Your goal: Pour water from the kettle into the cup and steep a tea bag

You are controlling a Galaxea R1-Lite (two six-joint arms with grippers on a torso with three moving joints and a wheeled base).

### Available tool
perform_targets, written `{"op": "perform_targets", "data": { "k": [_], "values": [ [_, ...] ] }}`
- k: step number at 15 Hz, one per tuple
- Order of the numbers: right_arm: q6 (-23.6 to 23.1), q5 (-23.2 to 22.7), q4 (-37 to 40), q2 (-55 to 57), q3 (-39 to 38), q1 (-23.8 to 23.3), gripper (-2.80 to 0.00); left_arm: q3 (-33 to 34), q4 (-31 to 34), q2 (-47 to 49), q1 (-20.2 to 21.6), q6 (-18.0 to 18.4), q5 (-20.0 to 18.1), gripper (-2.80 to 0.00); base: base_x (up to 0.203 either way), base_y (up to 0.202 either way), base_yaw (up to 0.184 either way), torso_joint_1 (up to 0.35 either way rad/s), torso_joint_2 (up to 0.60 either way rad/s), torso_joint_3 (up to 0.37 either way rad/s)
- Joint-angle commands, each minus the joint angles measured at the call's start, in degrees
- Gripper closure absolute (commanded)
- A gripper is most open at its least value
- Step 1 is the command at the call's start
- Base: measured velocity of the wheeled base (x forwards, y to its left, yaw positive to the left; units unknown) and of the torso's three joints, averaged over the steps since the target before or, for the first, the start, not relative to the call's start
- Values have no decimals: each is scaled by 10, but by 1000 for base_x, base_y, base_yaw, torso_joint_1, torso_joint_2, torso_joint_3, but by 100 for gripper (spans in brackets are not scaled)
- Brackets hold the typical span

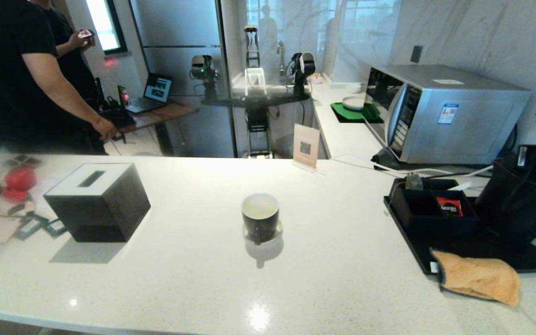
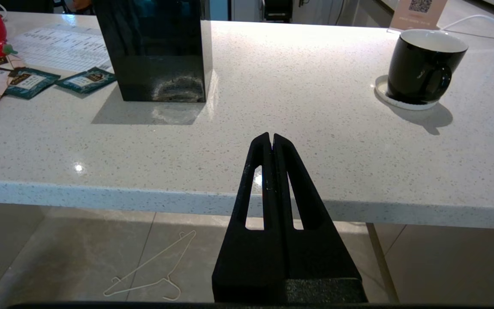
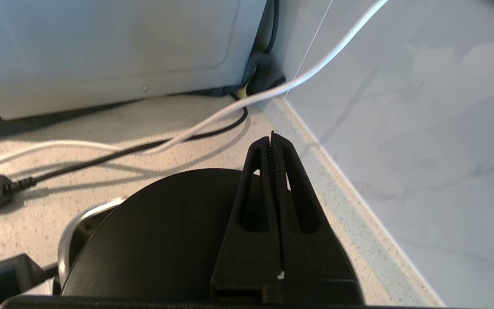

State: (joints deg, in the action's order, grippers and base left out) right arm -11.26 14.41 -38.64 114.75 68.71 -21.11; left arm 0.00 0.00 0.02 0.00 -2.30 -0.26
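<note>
Items as I see them from my station, counter by counter.

Cup (image 1: pixel 260 215): black, white inside, standing upright on a small white coaster (image 2: pixel 405 102) near the middle of the white counter (image 1: pixel 193 279). Handle faces the near edge.

Kettle (image 1: pixel 514 204): matte black, on the black tray (image 1: pixel 417 251) at the far right of the counter, in front of the microwave (image 1: pixel 445 111).

Tea bag (image 1: pixel 413 181): I read a small grey-green pouch standing at the back edge of the tray's black compartment box (image 1: pixel 435 214), but it is too small to be sure. A red sachet (image 1: pixel 449 206) lies inside that box.

Right gripper (image 3: pixel 272 141): fingers pressed together, holding nothing, poised over the kettle's round black lid (image 3: pixel 157 231), pointing toward the wall corner where white and black cables (image 3: pixel 212 120) run.

Left gripper (image 2: pixel 271 139): fingers pressed together, empty, parked off the near edge of the counter, well apart from the cup.

Other stock: black cube tissue box (image 1: pixel 98 201) on the left; teal flat packets (image 2: pixel 58 80) beside it; an orange cloth (image 1: pixel 479 277) at the tray's front; a QR sign (image 1: pixel 306 146) at the back edge. A person (image 1: pixel 21 74) in a black shirt stands beyond the counter.
</note>
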Motion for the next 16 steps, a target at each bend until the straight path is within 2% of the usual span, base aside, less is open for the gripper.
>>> {"op": "perform_targets", "data": {
  "k": [1,10,16],
  "values": [
    [-2,2,-4,5,-8,5,0,0,0,1,0,0,0,0,0,0,0,0,0,0],
    [-5,4,-11,16,-38,24,0,0,0,0,0,0,0,0,0,0,0,0,0,0],
    [-4,4,-11,4,-30,26,0,0,0,1,0,0,0,0,0,0,0,0,0,0]
  ]
}}
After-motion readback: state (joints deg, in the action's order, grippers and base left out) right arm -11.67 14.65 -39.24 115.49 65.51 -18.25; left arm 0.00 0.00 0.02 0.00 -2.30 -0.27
